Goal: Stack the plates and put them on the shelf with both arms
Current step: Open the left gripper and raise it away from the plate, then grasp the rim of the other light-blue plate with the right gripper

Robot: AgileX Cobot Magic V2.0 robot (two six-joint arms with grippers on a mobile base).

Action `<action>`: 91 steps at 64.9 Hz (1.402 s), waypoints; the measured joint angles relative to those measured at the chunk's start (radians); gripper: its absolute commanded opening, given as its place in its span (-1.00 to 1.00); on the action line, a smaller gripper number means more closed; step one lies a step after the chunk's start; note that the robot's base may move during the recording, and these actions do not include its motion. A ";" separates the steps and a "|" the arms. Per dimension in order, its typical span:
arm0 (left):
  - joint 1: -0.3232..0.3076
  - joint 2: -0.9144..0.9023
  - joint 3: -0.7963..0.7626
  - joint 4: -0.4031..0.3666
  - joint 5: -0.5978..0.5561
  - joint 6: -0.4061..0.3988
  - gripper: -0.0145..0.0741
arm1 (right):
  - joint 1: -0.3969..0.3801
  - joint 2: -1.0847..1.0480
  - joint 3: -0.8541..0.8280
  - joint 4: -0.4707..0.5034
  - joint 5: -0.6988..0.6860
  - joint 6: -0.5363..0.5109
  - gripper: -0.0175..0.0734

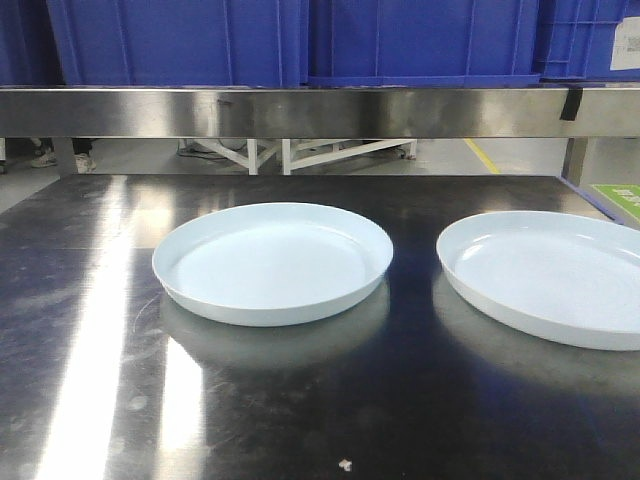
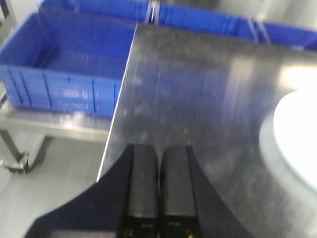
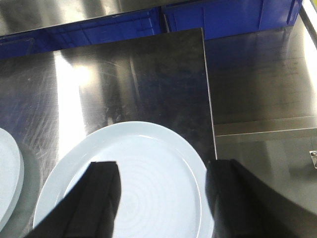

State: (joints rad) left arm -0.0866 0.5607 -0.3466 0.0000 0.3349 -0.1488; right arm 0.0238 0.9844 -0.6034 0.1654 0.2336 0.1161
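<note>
**On the steel desk (image 1: pixel 300 420), two plates (image 1: pixel 272 262) (image 1: pixel 545 275) lie apart**

Both plates are empty and side by side, not touching. The left hand (image 2: pixel 159 148) has its two fingers pressed together above bare desk, with the first plate (image 2: pixel 297 144) to its right. The right hand (image 3: pixel 162 168) hangs over the second plate (image 3: pixel 158 198), its two fingers spread wide. Behind, at least three blue crates (image 1: pixel 400 40) stand on a steel shelf (image 1: pixel 300 110).

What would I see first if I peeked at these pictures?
A glossy pale blue-white plate lies in the middle of the dark steel table, and a second plate lies apart from it, cut off at the picture's right edge. Behind them, big blue crates line a steel shelf. The right gripper hangs open over the second plate.
</note>
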 measured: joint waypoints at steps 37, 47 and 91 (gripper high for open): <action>0.000 0.000 0.018 0.000 0.002 0.000 -0.47 | 0.000 0.000 0.000 0.000 0.044 0.000 0.00; 0.000 0.000 0.018 0.000 0.002 0.000 -0.47 | 0.000 0.000 0.000 0.000 0.096 0.000 -0.53; 0.000 0.000 0.018 0.000 0.002 0.000 -0.47 | 0.000 0.000 0.000 0.000 0.163 0.000 0.41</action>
State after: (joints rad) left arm -0.0866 0.5607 -0.3288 0.0000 0.3367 -0.1488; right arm 0.0238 0.9844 -0.6034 0.1654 0.3969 0.1161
